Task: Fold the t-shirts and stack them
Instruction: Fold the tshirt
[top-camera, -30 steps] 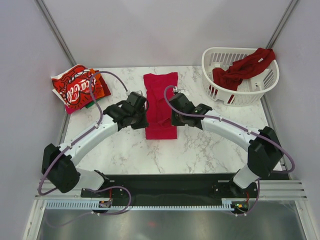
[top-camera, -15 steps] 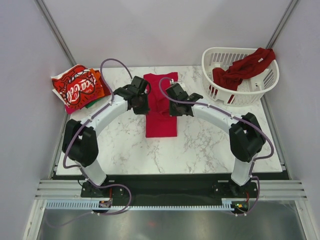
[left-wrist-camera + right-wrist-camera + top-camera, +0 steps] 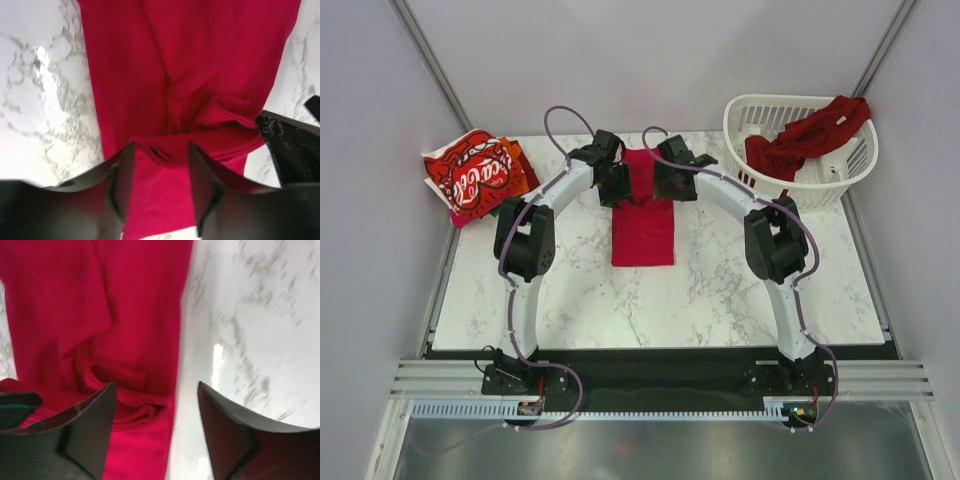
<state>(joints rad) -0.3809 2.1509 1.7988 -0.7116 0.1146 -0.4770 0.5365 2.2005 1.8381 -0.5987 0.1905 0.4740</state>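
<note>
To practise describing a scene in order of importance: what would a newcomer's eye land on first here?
The bright red t-shirt, folded into a strip mid-table, with the left tool and right tool open over its middle. Then the dark red t-shirt draped over the white basket at the far right, and the Coca-Cola t-shirt topping the pile at the far left.

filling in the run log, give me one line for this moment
phase: folding bright red t-shirt | left gripper: open over its folded edge | right gripper: open over same edge | dark red t-shirt: in basket
</note>
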